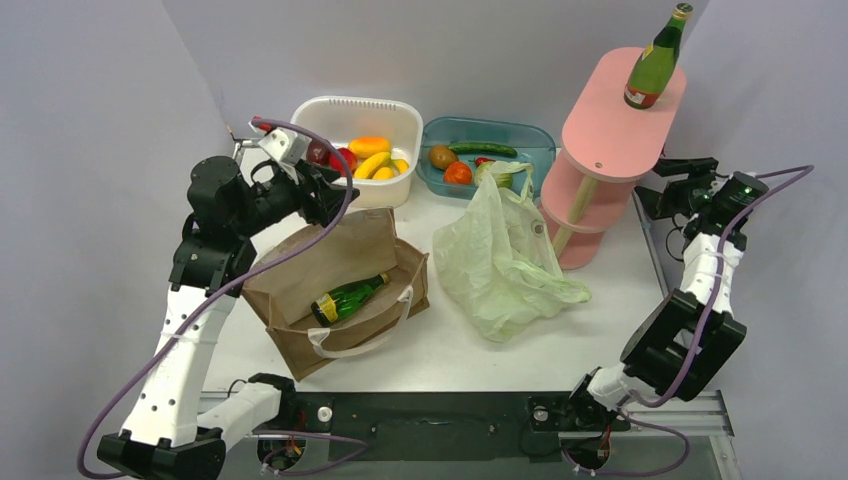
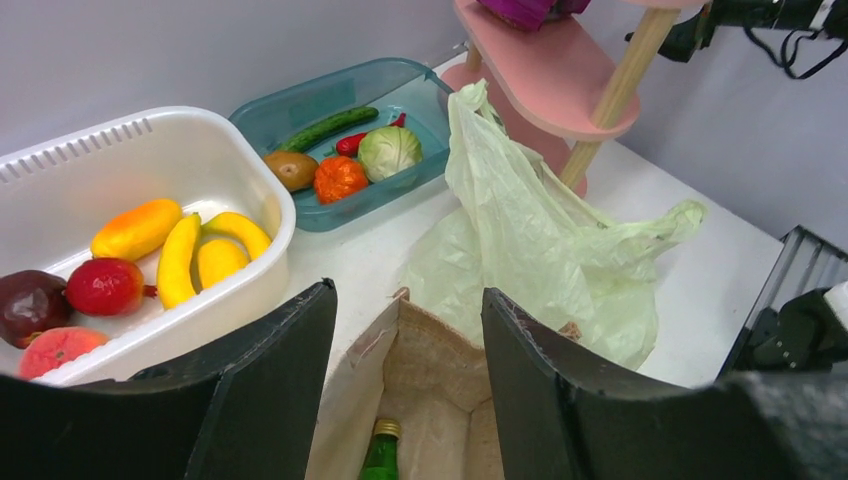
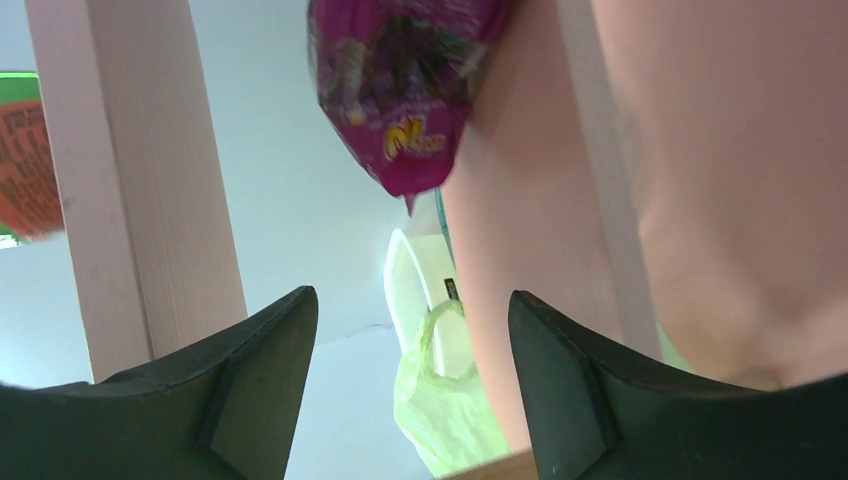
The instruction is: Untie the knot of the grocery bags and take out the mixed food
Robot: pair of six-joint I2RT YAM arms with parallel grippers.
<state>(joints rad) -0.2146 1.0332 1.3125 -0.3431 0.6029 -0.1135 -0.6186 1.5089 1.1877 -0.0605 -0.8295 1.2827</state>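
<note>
The brown paper bag (image 1: 330,270) stands open and upright with white loop handles and a green glass bottle (image 1: 348,297) inside. My left gripper (image 1: 330,195) is open and empty above the bag's far edge. In the left wrist view the gripper (image 2: 405,300) frames the bag's opening (image 2: 450,360) and the bottle's gold cap (image 2: 382,432). The pale green plastic bag (image 1: 500,255) lies slack and open beside it. My right gripper (image 1: 655,190) is open and empty at the pink shelf; in the right wrist view the gripper (image 3: 412,300) sits below a purple snack packet (image 3: 410,80).
A white basket (image 1: 400,110) holds bananas (image 2: 178,260) and red fruits. A teal tray (image 1: 530,140) holds a cabbage (image 2: 390,150), a chilli (image 2: 350,143), a cucumber and round fruits. The pink tiered shelf (image 1: 610,130) at the back right carries a second green bottle (image 1: 657,60).
</note>
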